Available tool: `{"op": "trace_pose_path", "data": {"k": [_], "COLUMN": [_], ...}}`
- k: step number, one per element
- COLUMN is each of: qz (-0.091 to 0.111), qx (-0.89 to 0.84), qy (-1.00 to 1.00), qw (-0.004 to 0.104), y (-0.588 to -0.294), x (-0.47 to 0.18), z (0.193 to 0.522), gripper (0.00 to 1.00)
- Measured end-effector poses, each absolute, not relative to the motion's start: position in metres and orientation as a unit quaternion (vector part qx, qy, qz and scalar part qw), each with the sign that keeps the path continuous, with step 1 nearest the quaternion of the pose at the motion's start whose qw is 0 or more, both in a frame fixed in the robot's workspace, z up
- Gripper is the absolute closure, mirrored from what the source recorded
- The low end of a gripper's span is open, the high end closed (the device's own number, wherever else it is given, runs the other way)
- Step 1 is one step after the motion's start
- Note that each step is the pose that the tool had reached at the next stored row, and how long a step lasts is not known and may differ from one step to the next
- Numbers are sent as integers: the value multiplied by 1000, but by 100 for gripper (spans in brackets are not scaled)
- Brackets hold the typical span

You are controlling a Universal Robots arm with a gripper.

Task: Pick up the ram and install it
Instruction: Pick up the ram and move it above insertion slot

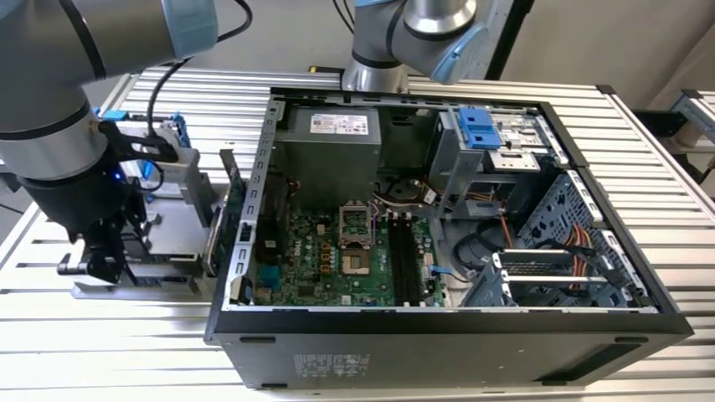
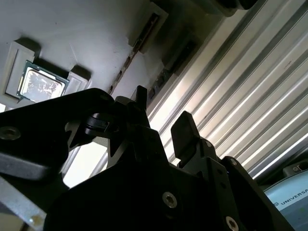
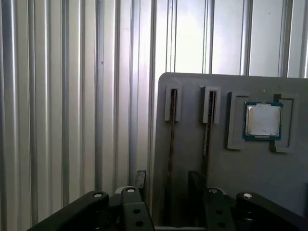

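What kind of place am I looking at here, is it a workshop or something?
Probably a robotics lab bench set up for computer assembly. A robot arm reaches over a slatted metal table, an open computer case lies on it, and a grey tray holds a processor chip.

Shiny ribbed metal table (image 3: 57, 96), matt grey tray (image 3: 250, 178), matt blk tool (image 3: 167, 178)

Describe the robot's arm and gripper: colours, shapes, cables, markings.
The arm is built from round silver-grey tubes with pale blue joint caps. A black cable loops along it. Its wrist end is black, with a small blue light. The gripper is matte black, with two narrow flat fingers and silver screw heads on its body.
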State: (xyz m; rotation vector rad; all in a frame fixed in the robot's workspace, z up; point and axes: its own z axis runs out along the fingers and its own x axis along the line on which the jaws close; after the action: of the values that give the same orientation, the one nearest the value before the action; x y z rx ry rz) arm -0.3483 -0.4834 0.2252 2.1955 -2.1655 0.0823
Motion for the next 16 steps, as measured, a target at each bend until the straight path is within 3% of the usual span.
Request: {"op": "trace_pose_path", "data": {"k": [16], "qz": [27], "qx": [711], "qy": [-702], "qw": [29], "y": [-483], "x": [-352], "z": [208], "gripper": [0]}}
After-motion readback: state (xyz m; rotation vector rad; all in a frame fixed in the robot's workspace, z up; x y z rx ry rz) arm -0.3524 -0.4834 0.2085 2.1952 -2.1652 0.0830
